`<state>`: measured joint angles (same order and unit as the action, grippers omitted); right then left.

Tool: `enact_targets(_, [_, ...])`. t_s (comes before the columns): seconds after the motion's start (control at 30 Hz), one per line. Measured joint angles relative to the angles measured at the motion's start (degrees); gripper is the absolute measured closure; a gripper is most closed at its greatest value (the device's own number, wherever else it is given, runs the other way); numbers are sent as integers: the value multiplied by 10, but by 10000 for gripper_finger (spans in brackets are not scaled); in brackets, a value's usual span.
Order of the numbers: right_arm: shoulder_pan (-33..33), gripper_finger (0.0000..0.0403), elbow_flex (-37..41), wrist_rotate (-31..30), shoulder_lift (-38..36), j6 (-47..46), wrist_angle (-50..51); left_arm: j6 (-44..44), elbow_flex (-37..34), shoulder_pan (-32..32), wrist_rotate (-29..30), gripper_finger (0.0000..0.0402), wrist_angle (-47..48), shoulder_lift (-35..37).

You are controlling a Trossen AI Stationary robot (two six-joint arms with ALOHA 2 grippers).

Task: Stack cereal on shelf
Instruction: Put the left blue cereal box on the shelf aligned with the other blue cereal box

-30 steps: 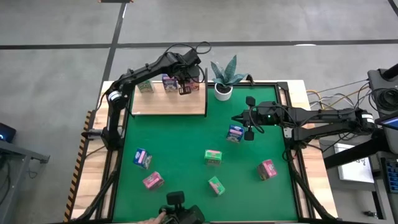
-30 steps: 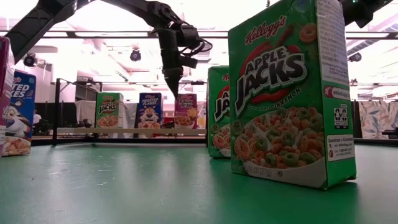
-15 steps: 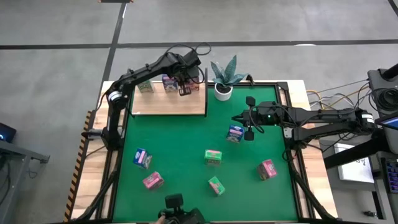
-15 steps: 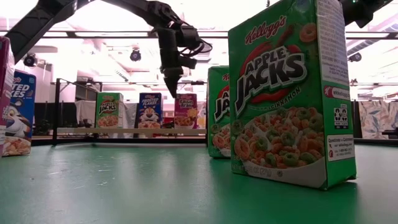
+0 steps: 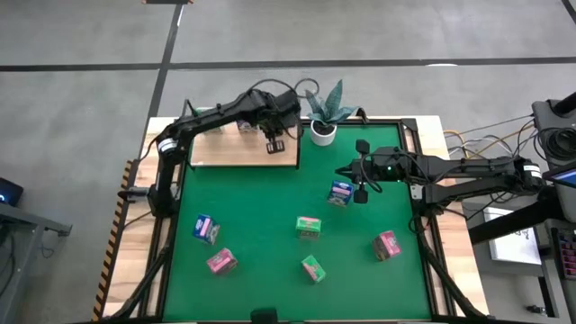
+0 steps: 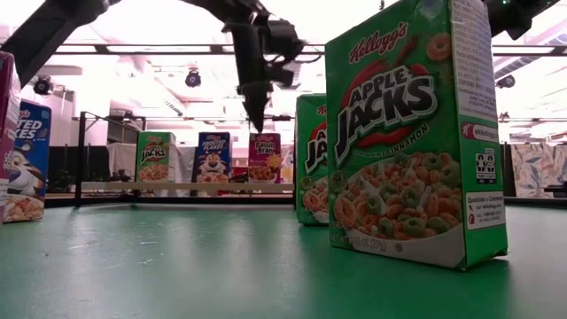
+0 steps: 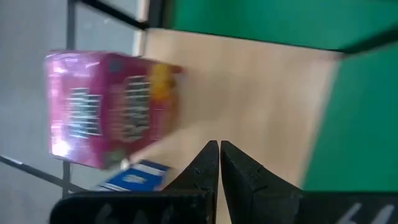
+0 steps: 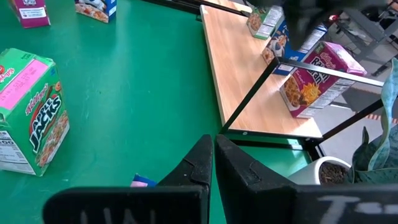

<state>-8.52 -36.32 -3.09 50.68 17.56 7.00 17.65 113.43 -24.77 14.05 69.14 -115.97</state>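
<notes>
The shelf (image 5: 232,151), a light-wood board with thin black posts, lies at the table's far left. A green (image 6: 154,157), a blue-and-white (image 6: 213,157) and a pink cereal carton (image 6: 264,157) stand upright on it in a row. My left gripper (image 5: 274,146) hangs shut above the board's right part, pointing down, clear of the pink carton (image 7: 112,109). My right gripper (image 5: 360,186) is shut and hovers mid-table beside a blue carton (image 5: 340,192), holding nothing.
Several more cartons lie on the green felt: blue (image 5: 206,229), pink (image 5: 221,261), green (image 5: 308,228), green (image 5: 313,268), pink (image 5: 387,244). A potted plant (image 5: 324,112) stands just right of the shelf. Black frame rails edge the table.
My left gripper, still shut, has swung away from above the pink carton on the shelf, toward the table's near edge and a little toward its right. The cartons on the shelf have stayed put.
</notes>
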Motion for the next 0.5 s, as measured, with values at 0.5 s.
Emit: enact_targets(0.5, [0, 394, 0, 1, 0, -11, 2, -245, -48, 203, -39, 402, 79, 164])
